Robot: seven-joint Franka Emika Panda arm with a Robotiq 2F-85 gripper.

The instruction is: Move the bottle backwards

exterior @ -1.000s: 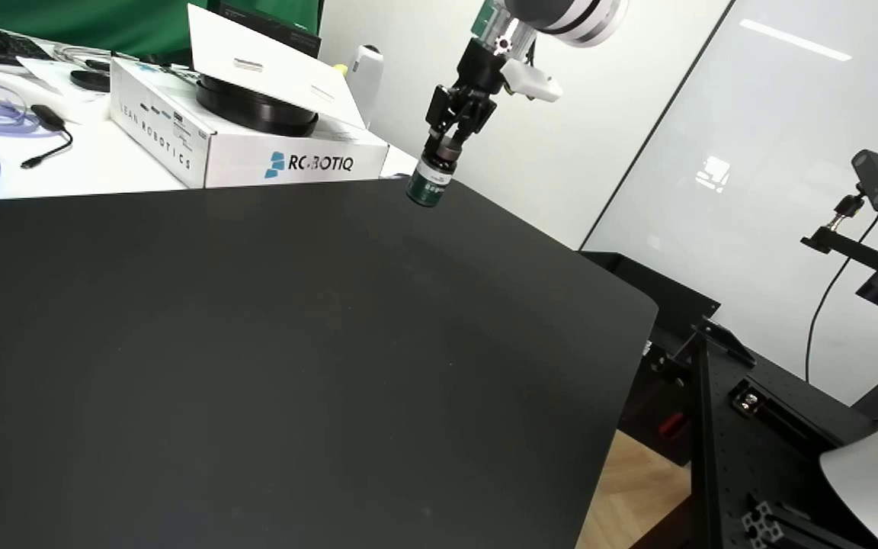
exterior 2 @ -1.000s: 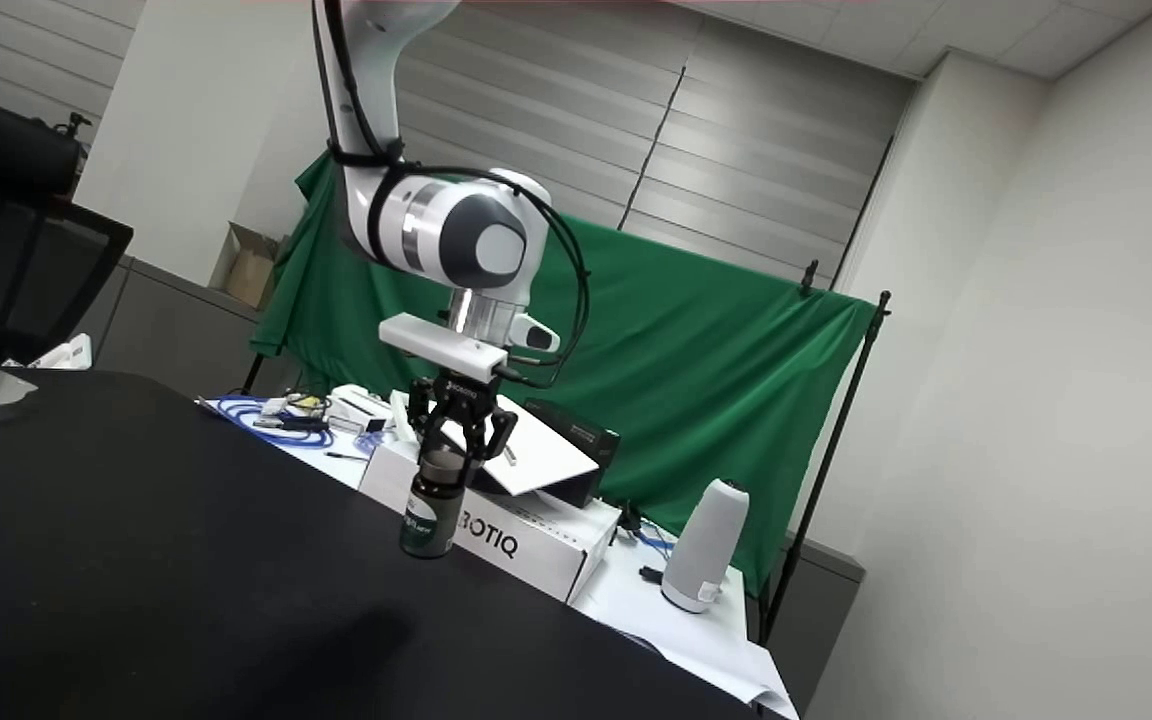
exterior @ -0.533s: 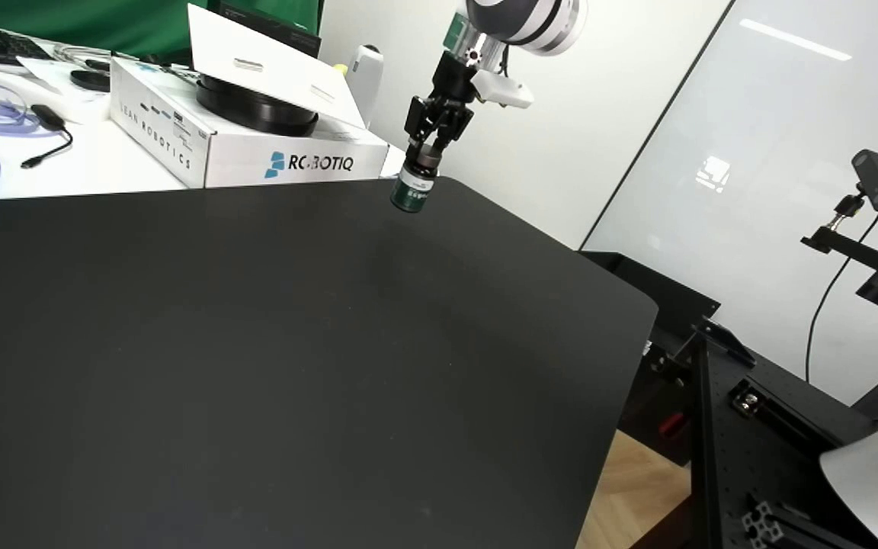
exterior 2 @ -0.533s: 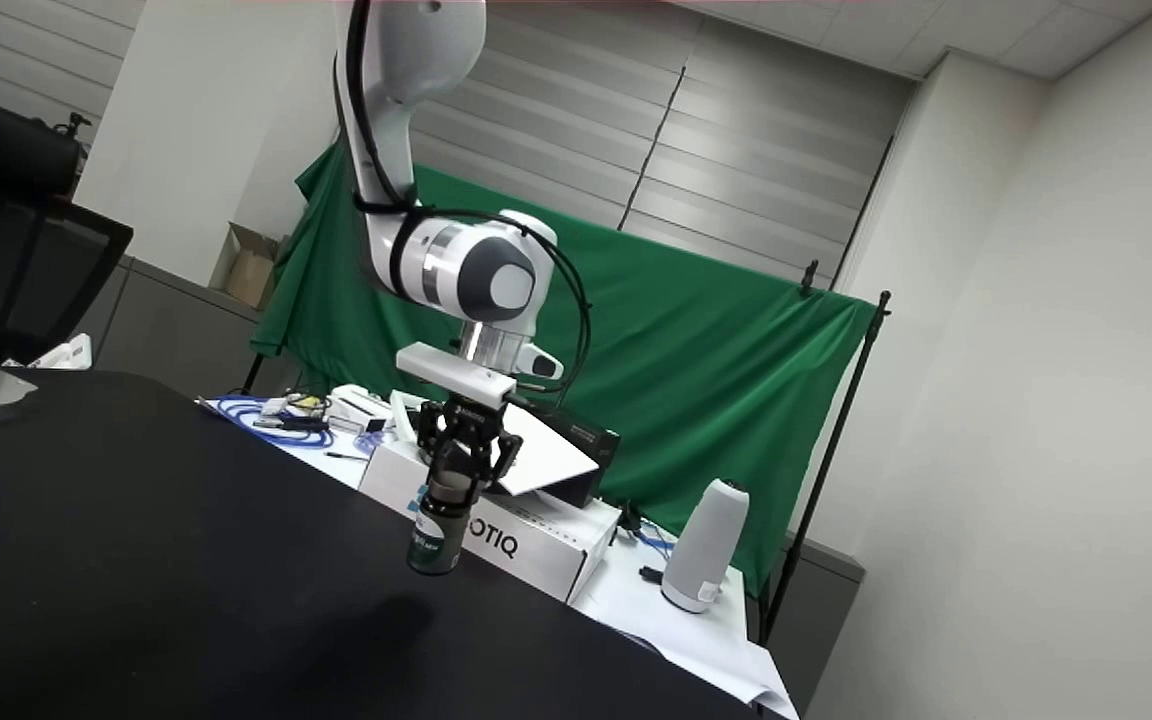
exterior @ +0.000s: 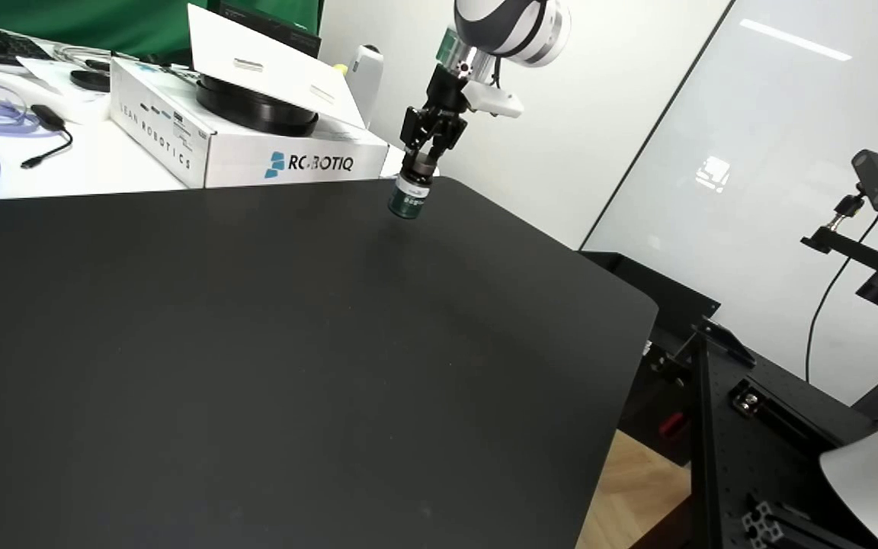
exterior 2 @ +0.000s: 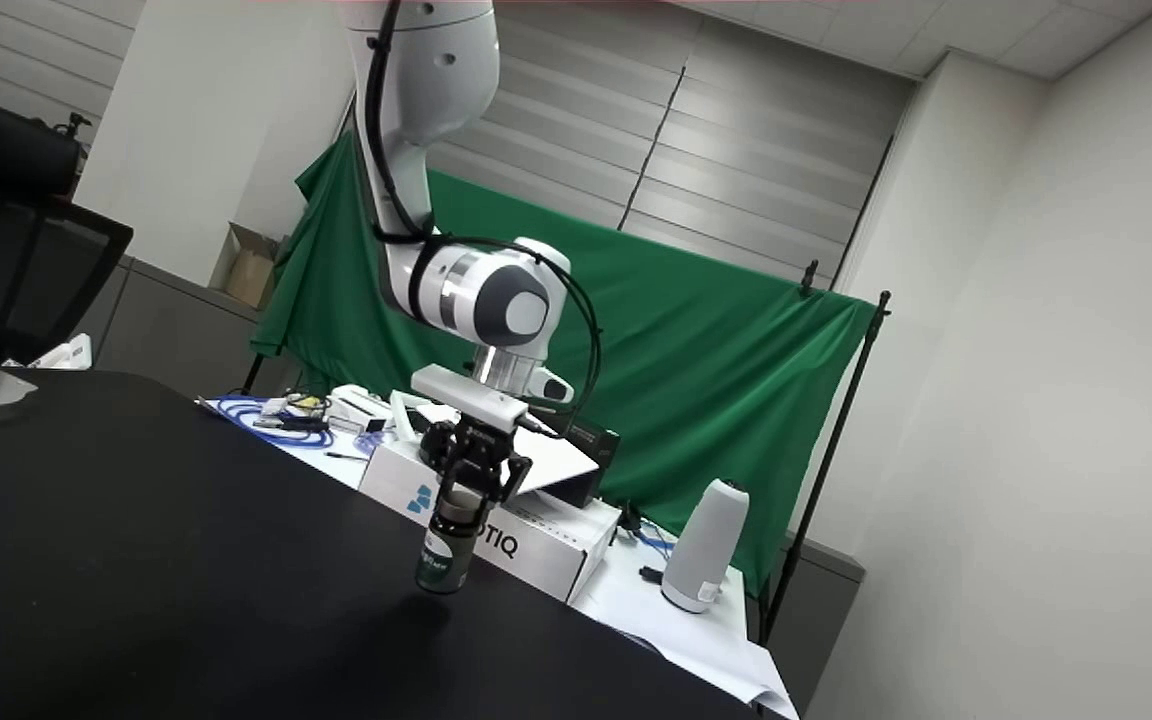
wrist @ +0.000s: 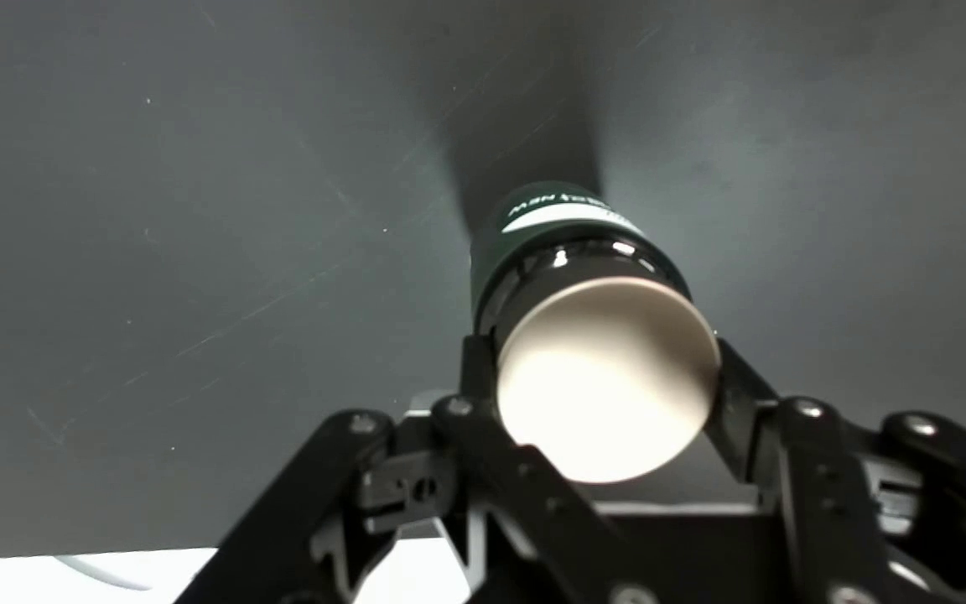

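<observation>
— Holding the bottle [exterior: 411,191] by its pale top [wrist: 609,386], you have the gripper [wrist: 605,369] clenched around it; two fingertips [wrist: 477,369] bear on opposite sides; tally: one bottle, one gripper.

— Why that high, for your log?

— Judgement: a grip on the top leaves the dark body and base free, so you can set it down without the fingertips in the way; it lies in line with the gripper, likely so the base meets the surface flat; it slants in both exterior views, but both look rolled, so you cannot read true upright.

— And its place?

— Near the far edge of the black table [exterior: 256,343] in an exterior view, toward the Robotiq box [exterior: 256,156]; the base seems just above the surface, with one shadow [wrist: 529,143] running from it in the wrist view; whether it touches, you cannot be sure; lowering is probably your next step; no view fixes which way "backwards" runs.

— Count your surroundings?

— One Robotiq box; one white panel [exterior: 279,72] slanting over it, apparently because one black reel [exterior: 256,113] props it; one green cloth [exterior 2: 706,350], likely hung for you as a backdrop.
</observation>
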